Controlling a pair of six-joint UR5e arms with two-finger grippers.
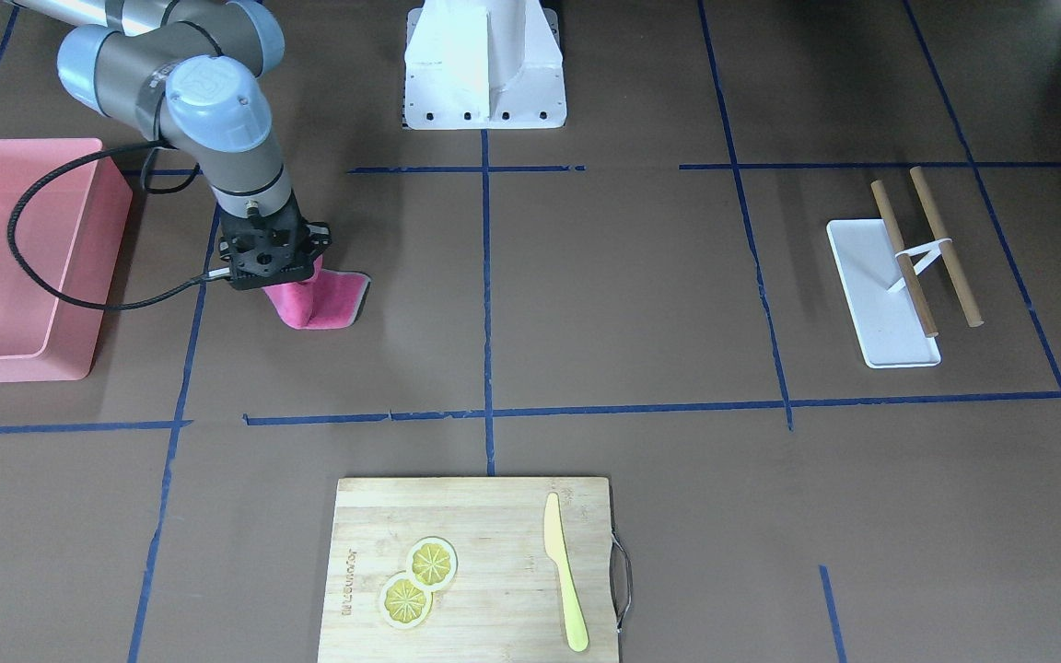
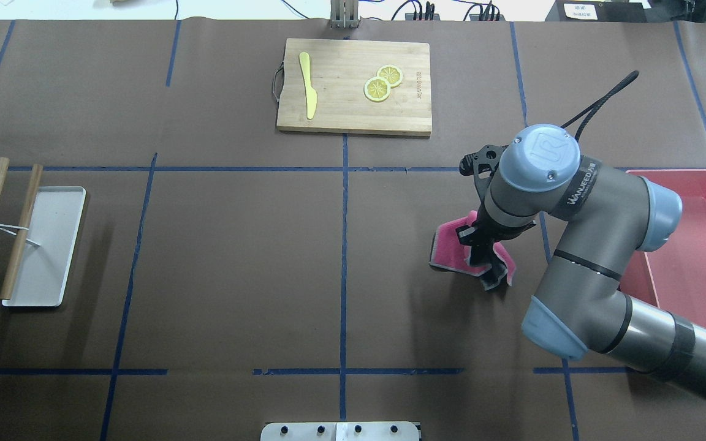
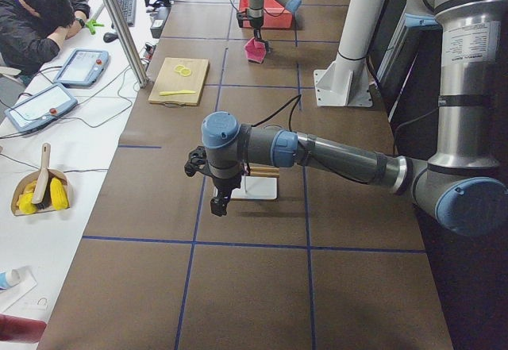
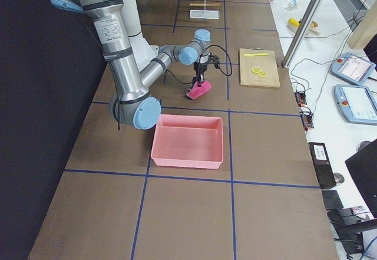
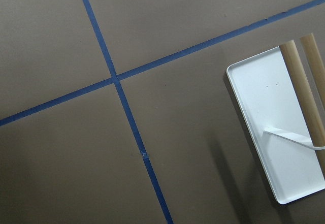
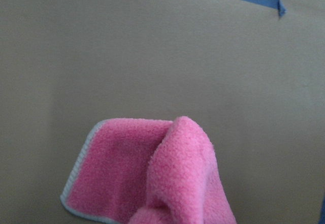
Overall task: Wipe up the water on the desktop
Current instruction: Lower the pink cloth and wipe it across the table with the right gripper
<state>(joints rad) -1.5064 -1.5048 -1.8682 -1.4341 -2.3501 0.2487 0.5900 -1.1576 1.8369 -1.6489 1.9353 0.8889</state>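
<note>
The desktop (image 1: 641, 295) is brown with blue tape lines; I see no water on it. My right gripper (image 1: 294, 287) is shut on a pink cloth (image 1: 335, 300) and holds one corner up, while the rest of the cloth lies on the desktop (image 2: 236, 257). The overhead view shows that gripper (image 2: 482, 252) over the cloth (image 2: 448, 245). The right wrist view shows only the cloth (image 6: 152, 183) draping down. My left gripper (image 3: 220, 205) hangs above the desktop next to the white tray; I cannot tell whether it is open or shut.
A pink bin (image 1: 24, 276) stands close beside the right arm. A bamboo cutting board (image 1: 484, 516) holds two lemon slices (image 1: 418, 582) and a yellow knife (image 1: 565, 573). A white tray (image 1: 871, 313) with two wooden sticks (image 1: 945, 249) lies on the robot's left.
</note>
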